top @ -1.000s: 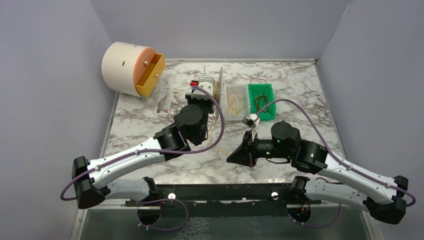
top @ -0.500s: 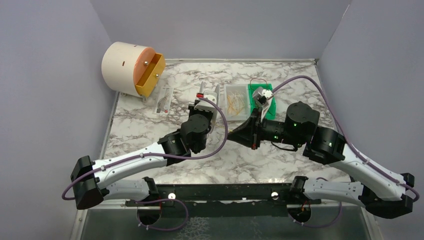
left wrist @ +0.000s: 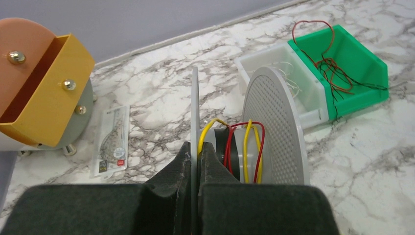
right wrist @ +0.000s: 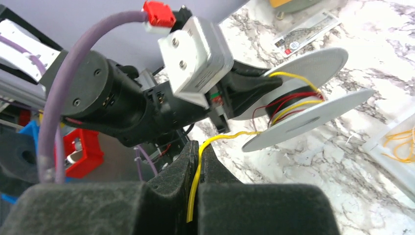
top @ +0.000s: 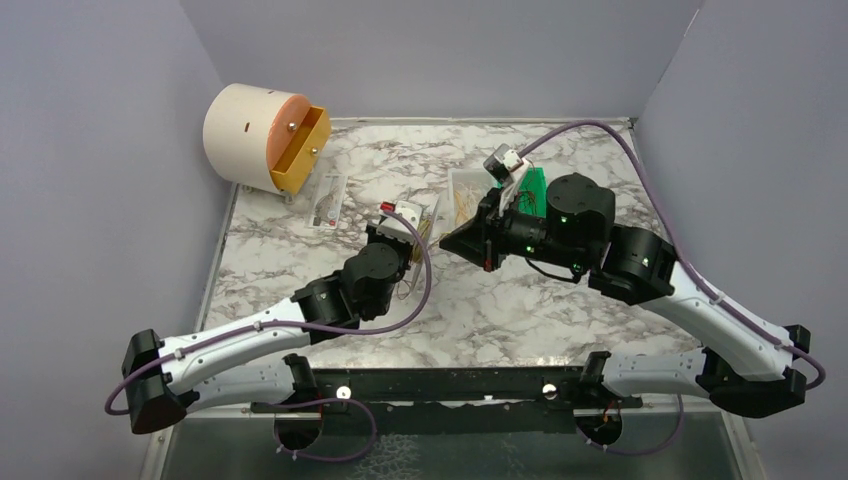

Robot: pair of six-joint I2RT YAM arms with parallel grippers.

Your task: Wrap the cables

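A grey spool [left wrist: 271, 132] with two round flanges has yellow and dark red cables [left wrist: 244, 147] wound on its hub. My left gripper [left wrist: 195, 152] is shut on the thin left flange [left wrist: 195, 107] and holds the spool on edge. In the top view the spool [top: 425, 213] is at my left gripper [top: 412, 228]. My right gripper [right wrist: 199, 149] is shut on a yellow cable [right wrist: 230, 135] that runs from the fingers to the spool [right wrist: 303, 117]. From above, my right gripper [top: 455, 240] is just right of the spool.
A green bin [top: 537, 185] with loose dark red cables and a clear tray [top: 466, 203] of yellow cables stand behind the spool. A round white unit with an open yellow drawer [top: 300, 150] is at the back left, with a flat packet [top: 326, 200] beside it.
My right gripper has swung from the front middle up and back to the spool's right side. My left arm has drawn the spool back toward the near edge.
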